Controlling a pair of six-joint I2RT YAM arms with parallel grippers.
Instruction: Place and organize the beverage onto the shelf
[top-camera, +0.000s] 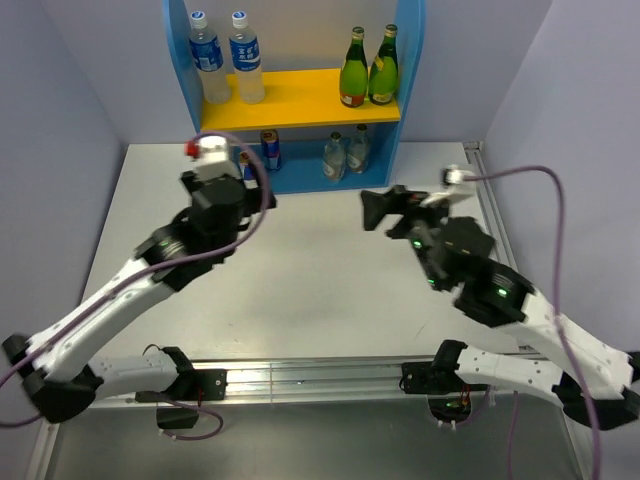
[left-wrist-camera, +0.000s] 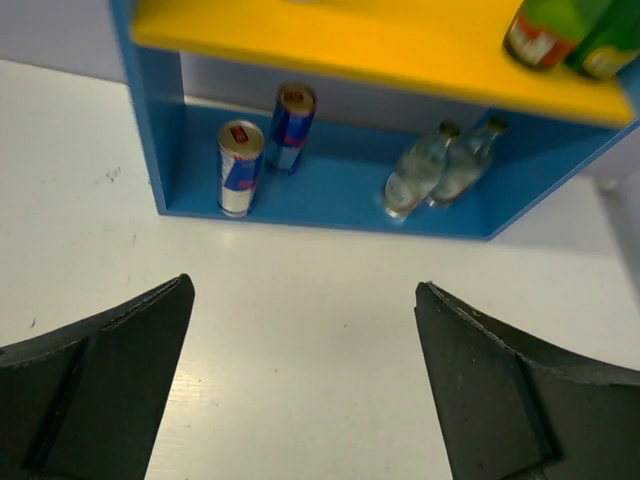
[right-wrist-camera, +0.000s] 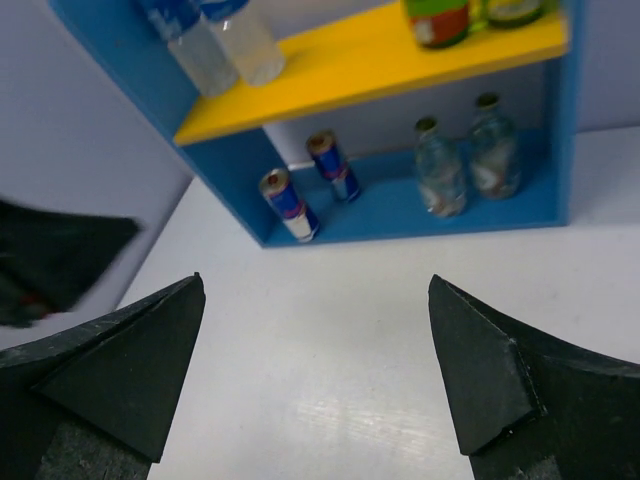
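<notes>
- Beverage set (top-camera: 246, 55) of eight small drinks all stands on the shelf (top-camera: 408, 60), a blue unit with tall side panels at the far edge of the bench (top-camera: 320, 280).
- Two clear water bottles (top-camera: 207, 55) with blue labels stand upright side by side at the left end of the yellow upper board (top-camera: 300, 95).
- Two silver, blue and red cans (left-wrist-camera: 240, 168) stand upright at the left of the blue lower level. One is close to the front edge, the other farther back and slightly to the right.
- Two small green-capped bottles (left-wrist-camera: 415, 170) stand just beside each other at the right of the lower level.
- Two dark green bottles (top-camera: 352, 68) with yellow labels stand together at the right end of the upper board, well apart from the water bottles.
- Left tool (left-wrist-camera: 303, 290) hangs over the bench in front of the shelf's left half, its fingers spread wide with nothing between them.
- Right tool (right-wrist-camera: 315, 285) hangs over the bench in front of the shelf's right half, also spread wide and holding nothing.
- Neither tool touches the shelf or any drink.
</notes>
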